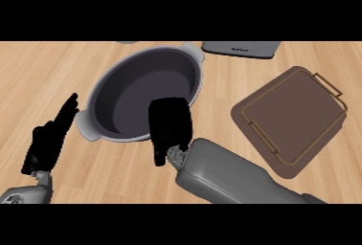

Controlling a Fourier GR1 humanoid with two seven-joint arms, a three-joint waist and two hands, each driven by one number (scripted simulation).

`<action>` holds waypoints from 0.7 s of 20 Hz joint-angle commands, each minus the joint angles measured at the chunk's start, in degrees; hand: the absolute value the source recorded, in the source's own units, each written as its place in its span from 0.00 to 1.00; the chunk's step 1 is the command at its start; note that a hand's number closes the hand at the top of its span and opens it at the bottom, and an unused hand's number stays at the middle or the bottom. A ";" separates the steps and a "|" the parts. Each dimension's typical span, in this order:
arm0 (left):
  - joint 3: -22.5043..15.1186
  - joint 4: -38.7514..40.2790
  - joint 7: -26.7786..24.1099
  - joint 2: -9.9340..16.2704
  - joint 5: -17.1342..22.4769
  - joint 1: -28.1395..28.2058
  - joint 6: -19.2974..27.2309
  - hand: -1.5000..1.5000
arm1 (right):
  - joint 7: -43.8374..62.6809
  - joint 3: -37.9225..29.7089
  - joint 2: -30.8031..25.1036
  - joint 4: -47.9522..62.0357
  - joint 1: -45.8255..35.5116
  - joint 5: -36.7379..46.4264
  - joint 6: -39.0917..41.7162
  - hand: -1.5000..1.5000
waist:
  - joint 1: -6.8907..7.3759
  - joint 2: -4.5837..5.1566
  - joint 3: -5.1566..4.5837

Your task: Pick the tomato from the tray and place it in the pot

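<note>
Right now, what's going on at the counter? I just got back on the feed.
The right hand is over the near rim of the pot, back of the hand up, so whether it holds the tomato cannot be seen. No tomato shows anywhere. The brown tray lies right of the pot with nothing on it. The left hand rests open at the view's left, fingers up. A grey appliance sits at the far edge.

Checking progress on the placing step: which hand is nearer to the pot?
Right. The right hand hangs over the pot at its near rim; the left hand rests open beside it, left of the rim.
</note>
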 commanded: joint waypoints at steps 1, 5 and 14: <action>-0.14 0.84 0.17 -0.28 -0.55 0.97 0.41 0.50 | 11.85 6.08 0.74 -3.67 -8.55 5.53 -6.22 1.00 | -1.28 -0.68 -0.02; 1.64 1.98 -0.27 0.73 0.01 -1.23 0.50 0.50 | 18.17 7.21 0.75 -3.46 -15.75 8.00 -9.09 1.00 | -2.24 -0.20 -0.04; 3.23 2.24 -1.55 1.49 0.60 -0.20 0.32 0.50 | 21.97 4.02 0.74 -3.40 -20.10 7.82 -20.27 1.00 | -3.45 0.16 0.05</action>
